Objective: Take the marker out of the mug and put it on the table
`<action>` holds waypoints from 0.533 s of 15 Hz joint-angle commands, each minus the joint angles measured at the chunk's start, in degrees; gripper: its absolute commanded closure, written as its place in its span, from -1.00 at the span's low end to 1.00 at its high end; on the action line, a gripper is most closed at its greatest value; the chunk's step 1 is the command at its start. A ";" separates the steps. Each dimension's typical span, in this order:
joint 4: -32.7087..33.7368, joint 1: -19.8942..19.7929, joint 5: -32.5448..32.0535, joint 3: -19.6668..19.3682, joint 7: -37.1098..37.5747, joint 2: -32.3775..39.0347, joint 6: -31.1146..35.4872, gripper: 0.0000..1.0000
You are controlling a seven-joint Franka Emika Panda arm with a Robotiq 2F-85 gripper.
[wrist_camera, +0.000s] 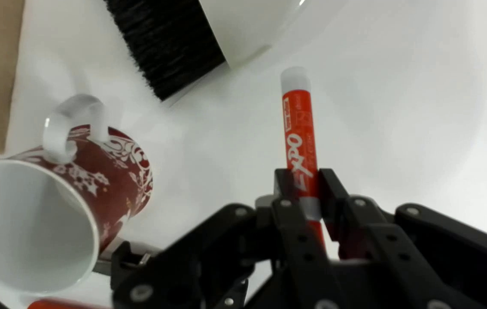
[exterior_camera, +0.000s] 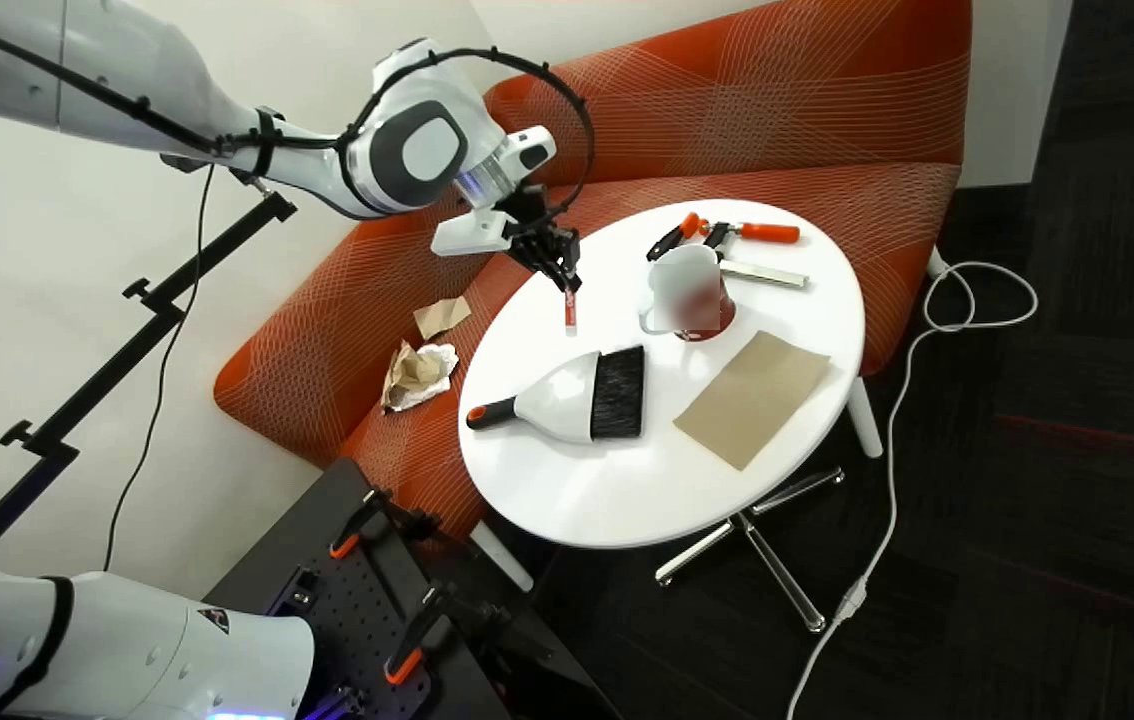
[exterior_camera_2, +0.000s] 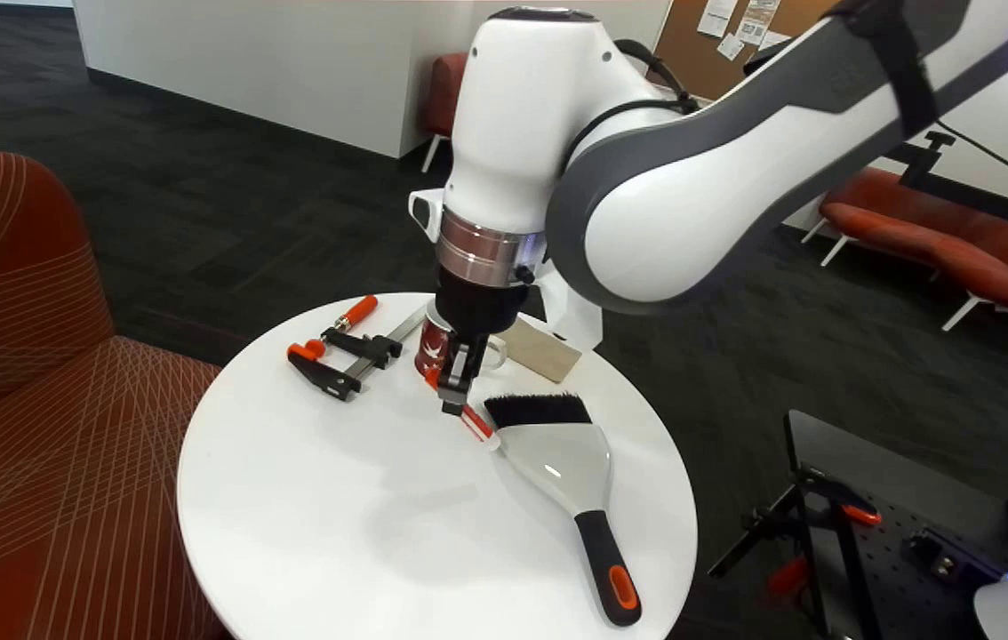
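The marker (wrist_camera: 300, 133) is a red Expo pen with white bands; it also shows in both exterior views (exterior_camera: 570, 312) (exterior_camera_2: 477, 425). My gripper (wrist_camera: 305, 176) is shut on it, with a finger on each side of its body. In both exterior views the gripper (exterior_camera: 570, 284) (exterior_camera_2: 454, 404) holds the marker tilted, seemingly a little above the round white table (exterior_camera: 567, 500) (exterior_camera_2: 291, 516). The mug (wrist_camera: 114, 180), red with white patterns and a white inside, stands upright beside the gripper (exterior_camera: 692, 285) (exterior_camera_2: 433, 345). In the wrist view nothing shows inside it.
A white brush with black bristles (exterior_camera: 617, 395) (exterior_camera_2: 557, 462) lies close to the marker's far end. A brown paper sheet (exterior_camera: 752, 400) and a bar clamp with orange handles (exterior_camera: 769, 233) (exterior_camera_2: 326, 366) lie near the mug. An orange-red bench (exterior_camera: 757, 100) stands behind the table.
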 commanded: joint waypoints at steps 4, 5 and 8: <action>9.95 -0.80 -0.52 1.06 -4.34 7.19 -8.05 0.84; 10.76 -0.97 -0.45 1.31 -5.24 7.83 -8.64 0.84; 12.69 -0.99 -0.56 1.52 -6.69 9.54 -9.35 0.84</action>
